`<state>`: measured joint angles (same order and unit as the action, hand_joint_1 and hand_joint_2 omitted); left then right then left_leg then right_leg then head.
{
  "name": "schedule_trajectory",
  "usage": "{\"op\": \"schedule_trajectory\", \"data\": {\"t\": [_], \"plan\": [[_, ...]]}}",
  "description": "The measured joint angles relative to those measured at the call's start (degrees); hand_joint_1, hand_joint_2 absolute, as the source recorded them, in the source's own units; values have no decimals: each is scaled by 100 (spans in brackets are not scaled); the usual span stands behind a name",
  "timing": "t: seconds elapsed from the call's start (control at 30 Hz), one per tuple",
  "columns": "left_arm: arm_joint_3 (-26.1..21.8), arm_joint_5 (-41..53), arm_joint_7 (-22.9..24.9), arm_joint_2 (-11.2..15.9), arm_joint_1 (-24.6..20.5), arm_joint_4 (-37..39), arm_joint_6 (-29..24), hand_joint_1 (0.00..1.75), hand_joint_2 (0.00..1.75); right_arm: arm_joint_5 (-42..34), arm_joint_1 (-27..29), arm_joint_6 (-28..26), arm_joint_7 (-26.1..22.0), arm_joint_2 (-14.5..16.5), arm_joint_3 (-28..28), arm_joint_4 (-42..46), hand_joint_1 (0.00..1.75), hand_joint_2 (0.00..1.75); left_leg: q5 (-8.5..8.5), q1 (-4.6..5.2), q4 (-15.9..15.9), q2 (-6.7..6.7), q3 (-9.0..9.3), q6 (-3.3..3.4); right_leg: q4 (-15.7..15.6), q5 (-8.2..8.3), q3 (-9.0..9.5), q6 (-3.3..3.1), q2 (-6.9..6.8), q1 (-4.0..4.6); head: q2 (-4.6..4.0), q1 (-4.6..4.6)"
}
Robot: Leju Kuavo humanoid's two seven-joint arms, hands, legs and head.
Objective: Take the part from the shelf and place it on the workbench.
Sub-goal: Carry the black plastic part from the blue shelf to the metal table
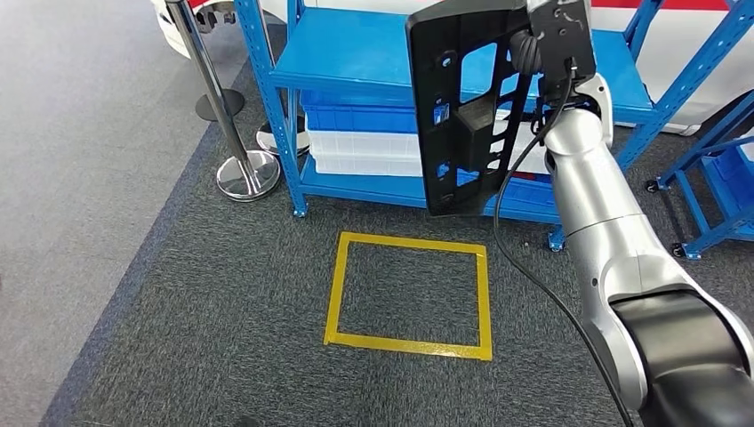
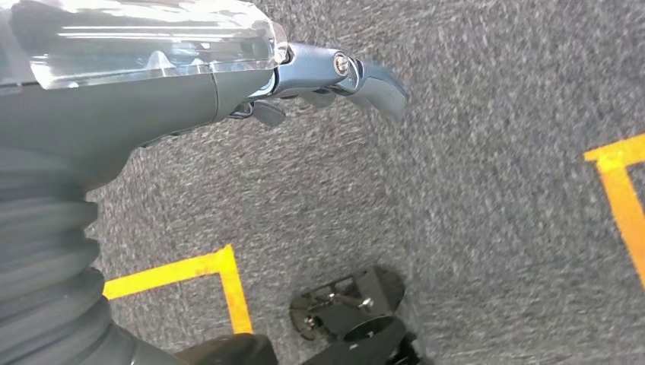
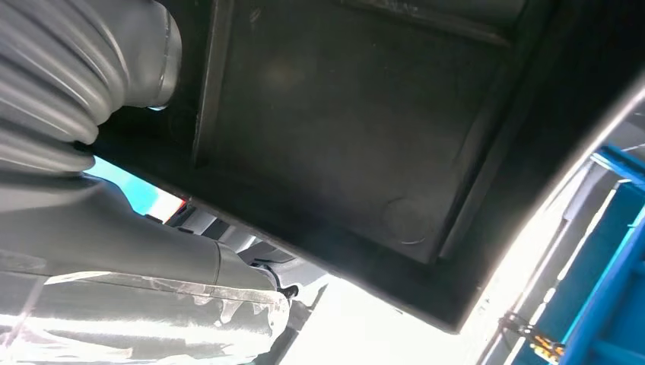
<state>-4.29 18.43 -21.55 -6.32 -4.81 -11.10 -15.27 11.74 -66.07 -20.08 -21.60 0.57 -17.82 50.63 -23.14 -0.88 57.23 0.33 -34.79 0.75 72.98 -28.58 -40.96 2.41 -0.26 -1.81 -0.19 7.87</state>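
A large black plastic panel with cut-out slots (image 1: 462, 107) hangs upright in front of the blue shelf (image 1: 356, 53), held up high by my right hand (image 1: 556, 40) at its upper right edge. In the right wrist view the panel's dark flat face (image 3: 350, 129) lies close against the hand's ribbed cover (image 3: 68, 84), and the fingers are hidden behind it. My left hand (image 2: 319, 76) hangs over the grey carpet with its fingers slightly curled and nothing in them.
A yellow taped square (image 1: 411, 294) marks the carpet before the shelf. White and blue bins (image 1: 356, 133) sit on the lower shelf. A chrome stanchion post (image 1: 233, 133) stands at the left, a blue cart frame (image 1: 716, 191) at the right.
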Motion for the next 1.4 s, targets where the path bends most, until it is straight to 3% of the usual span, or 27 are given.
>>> {"op": "schedule_trajectory", "data": {"t": [0.03,0.1,0.17,0.23,0.27,0.33,0.4,0.43,0.5,0.57,0.63,0.7,0.77,0.8,0.83,0.9,0.93,0.97,1.0,1.03,1.07,1.13,1.17,1.23,1.27,1.3,1.4], "plan": [[3,6,0,-2,-1,0,3,0,175,0,-1,2,-1,0,-1,-22,175,175,11,-15,64,0,-75,-25,-328,115,236,26,1,-26,1,0],[8,12,1,-3,-6,0,9,0,175,2,-6,21,-2,2,-1,-58,175,175,46,-22,172,-6,-214,-98,-982,138,653,19,24,-17,1,1],[13,14,7,-3,-3,0,19,0,175,9,-14,52,2,4,-1,-107,175,175,124,-9,200,-21,-302,-184,-1220,79,744,-58,47,27,0,2],[17,16,29,-3,15,0,29,0,175,14,-28,74,30,4,-1,-176,175,175,164,-15,195,-31,-368,-263,-1241,168,655,-182,29,29,-1,2],[18,18,45,-2,22,0,32,0,175,15,-40,84,47,5,-1,-208,175,175,55,-22,266,-31,-422,-292,-1252,222,606,-250,16,28,-1,2],[19,19,76,-2,24,0,33,0,175,14,-75,105,71,10,-1,-264,175,175,-425,-33,731,-28,-577,-323,-1274,340,493,-363,-4,29,-1,2],[19,20,91,0,17,0,33,0,175,5,-96,118,71,13,-1,-308,175,175,-901,-33,1494,-28,-737,-328,-1272,451,365,-408,-5,63,-1,1],[19,19,90,1,16,0,33,0,175,-4,-95,119,60,13,-1,-333,175,175,-977,-31,1780,-28,-751,-322,-1269,510,297,-418,-5,84,0,1],[19,15,72,2,24,0,30,0,175,-30,-79,116,19,11,-1,-384,175,175,-784,-19,1813,-30,-526,-277,-1265,632,153,-427,-2,126,0,1],[19,10,44,13,29,0,22,0,175,-45,-67,115,-23,10,-1,-421,175,175,-578,28,1125,-32,26,-159,-1264,755,27,-419,6,149,-1,2],[19,3,21,33,35,0,13,0,175,-51,-63,116,-50,3,-1,-440,175,175,-657,88,356,-32,519,-77,-1285,873,-32,-373,2,137,0,0],[18,-5,8,43,48,0,10,0,175,-56,-54,123,-63,-3,-1,-464,175,175,-665,133,48,-34,642,-55,-1369,1015,-33,-295,-10,103,1,4],[16,-11,-3,45,71,1,10,0,175,-68,-34,133,-78,-37,-1,-504,175,175,-461,112,-67,-15,583,-8,-1429,1014,-62,-228,-4,95,0,8],[16,-16,-13,46,83,2,10,0,175,-82,-21,137,-97,-58,-1,-526,175,175,-345,93,-131,2,525,20,-1338,832,-104,-204,6,98,-1,7],[16,-20,-28,47,97,2,10,0,175,-101,-5,136,-123,-83,-1,-545,175,175,-237,72,-171,19,452,38,-1125,535,-158,-182,14,95,-1,5],[15,-29,-68,44,126,2,11,0,175,-140,53,135,-184,-112,-1,-587,175,175,-69,73,-171,31,252,56,-409,-68,-263,-137,22,73,0,6],[15,-33,-86,40,143,2,12,0,175,-152,96,134,-209,-130,-1,-609,175,175,5,70,-156,32,150,45,-59,-165,-282,-110,21,59,0,5],[14,-38,-100,36,158,2,12,0,175,-158,141,134,-230,-146,-1,-637,175,175,76,64,-131,32,39,33,182,-103,-253,-85,21,42,0,6],[14,-42,-109,33,169,2,13,0,175,-160,178,134,-244,-159,-1,-665,175,175,139,54,-92,33,-80,13,248,70,-149,-61,20,22,-1,6],[14,-44,-117,31,176,2,17,0,175,-160,204,134,-253,-167,-1,-693,175,175,196,42,-38,33,-202,-14,118,245,49,-39,20,2,0,5],[14,-43,-121,31,180,2,21,0,175,-160,217,134,-257,-172,-1,-719,175,175,243,35,23,32,-319,-46,-189,273,319,-19,21,-14,1,6],[14,-42,-124,30,182,2,29,0,175,-157,222,133,-263,-172,-1,-751,175,175,332,39,118,26,-482,-118,-964,9,860,-42,27,2,1,7],[14,-42,-125,30,186,2,30,0,175,-155,223,133,-264,-173,-1,-767,175,175,390,45,124,21,-525,-153,-1213,-135,993,-80,27,23,0,8],[14,-47,-129,31,209,3,32,0,175,-150,247,134,-264,-176,-1,-813,175,175,511,34,81,17,-576,-224,-1346,-116,976,-192,12,50,-1,9],[12,-69,-131,31,224,4,32,0,175,-148,267,142,-264,-177,-1,-839,175,175,474,22,95,15,-620,-256,-1356,-55,924,-243,3,51,-1,9],[3,-109,-131,31,242,6,29,0,175,-148,289,154,-269,-179,-1,-867,175,175,320,9,192,14,-683,-284,-1365,8,864,-293,-6,49,-1,9],[-80,-309,-99,30,271,9,12,0,175,-200,350,276,-353,-184,-1,-941,175,175,-499,-5,1106,12,-942,-327,-1369,195,658,-383,-16,60,0,10]]}}
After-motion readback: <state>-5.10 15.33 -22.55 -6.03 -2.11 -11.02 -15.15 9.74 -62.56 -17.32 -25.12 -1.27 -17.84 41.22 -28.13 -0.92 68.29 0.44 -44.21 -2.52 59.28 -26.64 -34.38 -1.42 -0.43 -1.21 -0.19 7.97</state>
